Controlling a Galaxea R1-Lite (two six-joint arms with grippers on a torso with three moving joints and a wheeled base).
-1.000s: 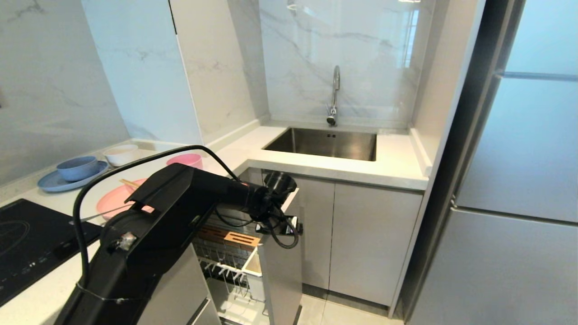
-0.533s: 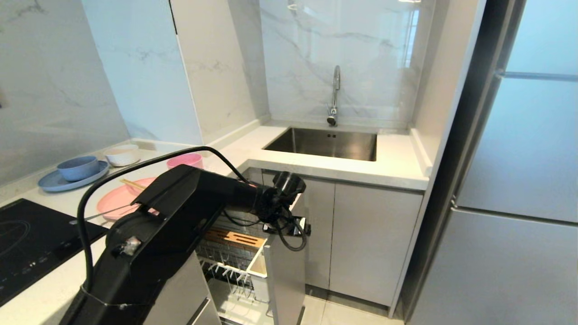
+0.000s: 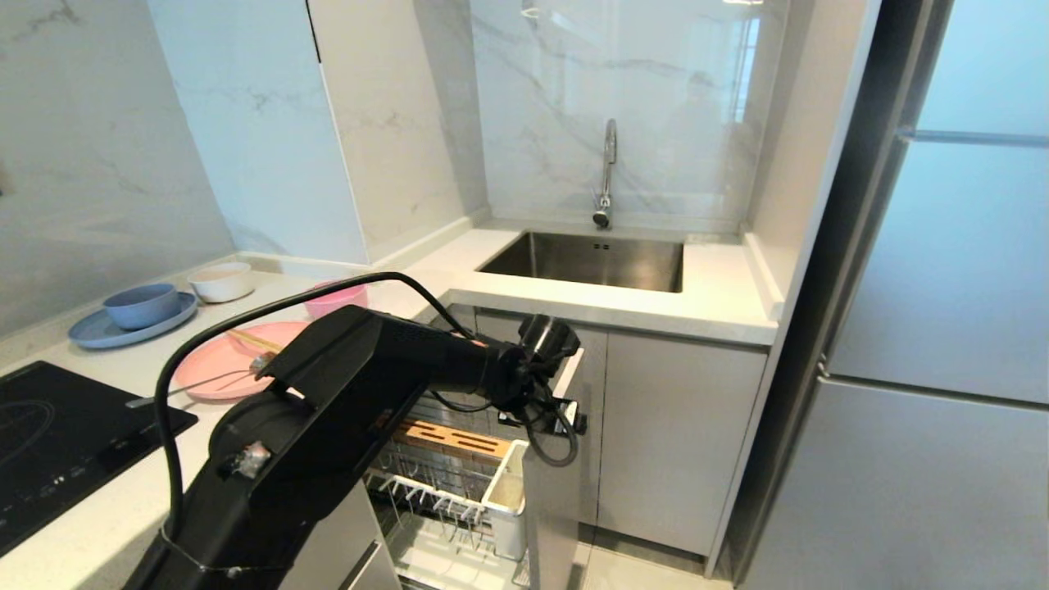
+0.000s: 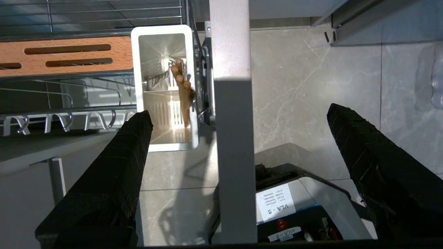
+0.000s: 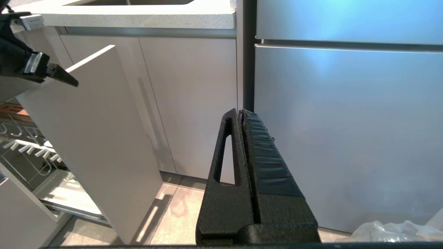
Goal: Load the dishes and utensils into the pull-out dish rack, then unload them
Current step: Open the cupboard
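Left gripper (image 4: 238,114) straddles the top edge of the pull-out dish rack's front panel (image 4: 231,103), fingers spread wide.

The pull-out dish rack (image 3: 459,483) stands drawn out under the counter, its white utensil cup (image 4: 166,86) just behind the panel (wooden sticks stand in it); the pink plate (image 3: 215,360) with chopsticks (image 3: 250,338) and spoon (image 3: 184,388), and the pink bowl (image 3: 332,300), sit on the countertop (image 3: 106,492); the right gripper (image 5: 241,119) hangs by the fridge (image 5: 346,121), fingers pressed together.
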